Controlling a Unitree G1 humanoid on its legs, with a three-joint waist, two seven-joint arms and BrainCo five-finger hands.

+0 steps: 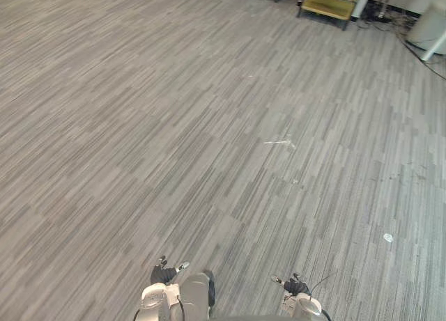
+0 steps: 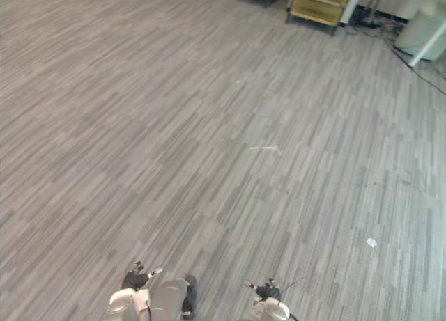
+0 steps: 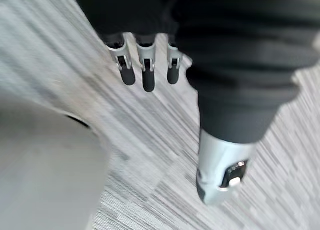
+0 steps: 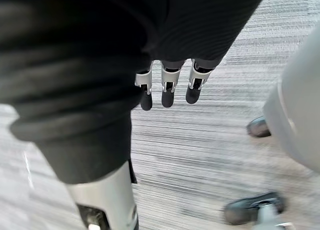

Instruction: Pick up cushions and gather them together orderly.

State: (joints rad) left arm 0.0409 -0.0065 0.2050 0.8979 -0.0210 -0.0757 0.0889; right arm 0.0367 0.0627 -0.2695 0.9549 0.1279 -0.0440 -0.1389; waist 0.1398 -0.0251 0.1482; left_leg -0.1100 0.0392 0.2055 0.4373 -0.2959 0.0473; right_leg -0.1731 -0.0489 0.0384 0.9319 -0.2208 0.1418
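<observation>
My left hand [image 1: 164, 272] hangs low at the near edge of the scene, over grey striped carpet [image 1: 209, 126]. In the left wrist view its fingers [image 3: 145, 65] and thumb [image 3: 220, 175] are relaxed and straight, with nothing between them. My right hand [image 1: 295, 287] hangs at the same height on the other side. In the right wrist view its fingers [image 4: 167, 86] point down at the bare carpet and hold nothing.
A yellow shelf unit [image 1: 332, 1] stands at the far edge, with a white rounded object [image 1: 429, 25] and cables to its right. A small white scrap [image 1: 388, 237] and a pale streak [image 1: 279, 142] lie on the carpet.
</observation>
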